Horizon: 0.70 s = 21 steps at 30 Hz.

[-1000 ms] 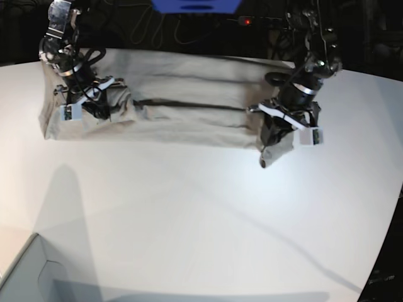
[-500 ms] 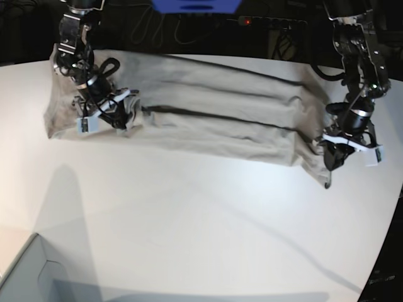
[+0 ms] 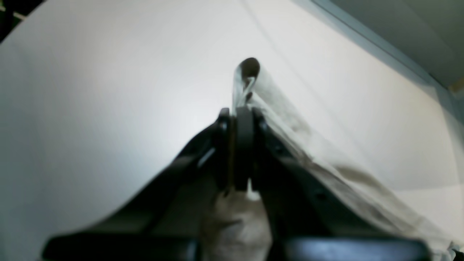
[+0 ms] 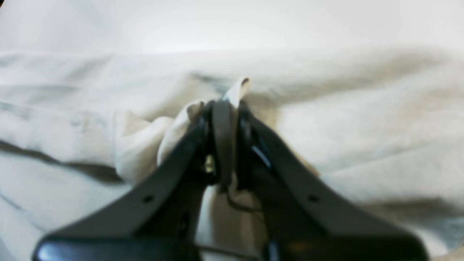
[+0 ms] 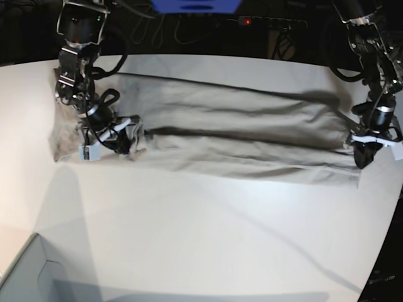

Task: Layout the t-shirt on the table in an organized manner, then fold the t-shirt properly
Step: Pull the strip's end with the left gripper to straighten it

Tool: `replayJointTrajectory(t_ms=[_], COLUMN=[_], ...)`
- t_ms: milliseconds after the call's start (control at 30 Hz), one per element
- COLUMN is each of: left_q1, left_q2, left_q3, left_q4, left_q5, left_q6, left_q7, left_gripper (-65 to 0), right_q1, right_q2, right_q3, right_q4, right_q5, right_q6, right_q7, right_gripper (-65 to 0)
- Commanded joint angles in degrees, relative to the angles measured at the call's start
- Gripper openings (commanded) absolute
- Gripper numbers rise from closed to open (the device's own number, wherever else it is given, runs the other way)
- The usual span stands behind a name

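While the t-shirt [image 5: 233, 135] is lying stretched in a long band across the far half of the table [image 5: 208, 233], both arms are gripping it at opposite ends. In the base view the left gripper [image 5: 364, 157] is pointing down at the right end of the cloth, close to the table's curved edge, and the left wrist view is showing its jaws pressed together on a thin fold of the t-shirt [image 3: 326, 159], with a small loop of fabric poking out beyond the tips and the rest of the cloth trailing off to one side over the white table [image 3: 90, 90]. The right gripper [image 5: 119, 141] is sitting at the left end of the band, where the fabric is bunching into a lump around it; its wrist view is showing the jaws closed tight on a pinched ridge of the t-shirt [image 4: 344, 108], with creased cloth spreading on both sides. A pale box corner [image 5: 28, 277] is showing at the near left.
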Motion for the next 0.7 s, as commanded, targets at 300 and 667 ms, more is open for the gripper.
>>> replayJointTrajectory(t_ms=[300, 667], left_q1=[-0.58, -0.58], left_q2=[-0.26, -0.08], left_q3=[0.09, 0.09], left_q4=[1.51, 1.51], left_q5=[-0.96, -1.05], left_q6=[-0.48, -0.48], left_q7=[-1.57, -1.57], left_gripper=[-64.8, -64.8], right_q1=[-6.17, -14.87], right_q2=[2.63, 2.37], right_q3=[0.45, 0.54], right_q4=[8.51, 21.7], right_q5=[0.65, 0.65], right_q6=[0.08, 0.08], right_q7=[0.98, 0.63], right_gripper=[-65.0, -65.0])
